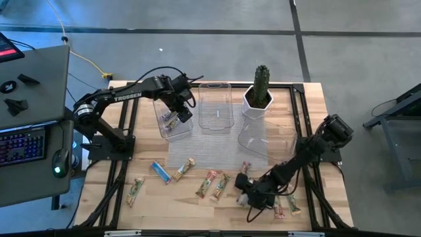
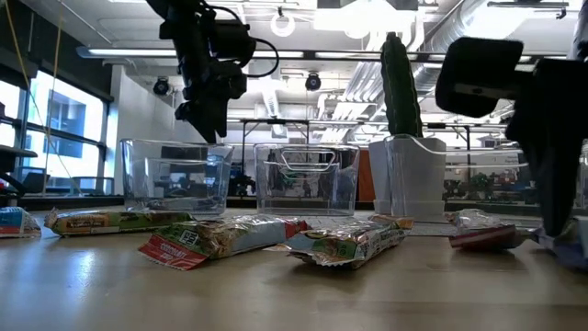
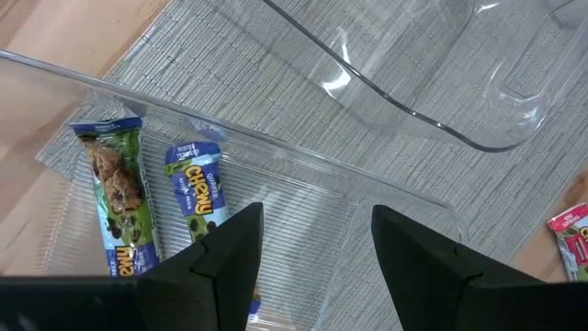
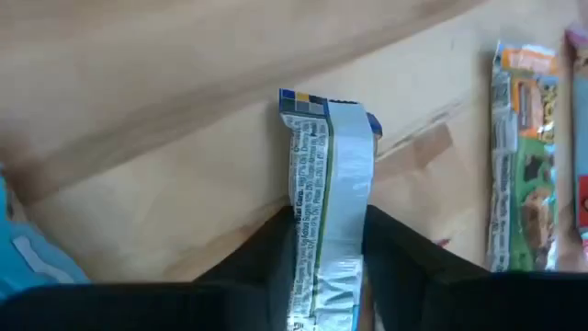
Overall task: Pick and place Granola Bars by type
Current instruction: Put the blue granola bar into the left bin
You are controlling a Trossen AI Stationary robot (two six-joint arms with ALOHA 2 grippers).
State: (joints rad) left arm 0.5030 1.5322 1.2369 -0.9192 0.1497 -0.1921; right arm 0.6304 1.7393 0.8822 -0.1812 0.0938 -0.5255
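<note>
From above, the left gripper hangs over the leftmost clear bin, while loose granola bars line the counter's near edge. Left wrist: fingers apart, empty, two blue bars below in the bin, apparently sorted. Right wrist: the right gripper's fingers flank a blue-white bar on the counter, seemingly mid-grasp.

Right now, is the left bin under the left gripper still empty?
No. The left wrist view shows two blue-wrapped bars lying flat inside the clear bin, below the open left gripper.
</note>
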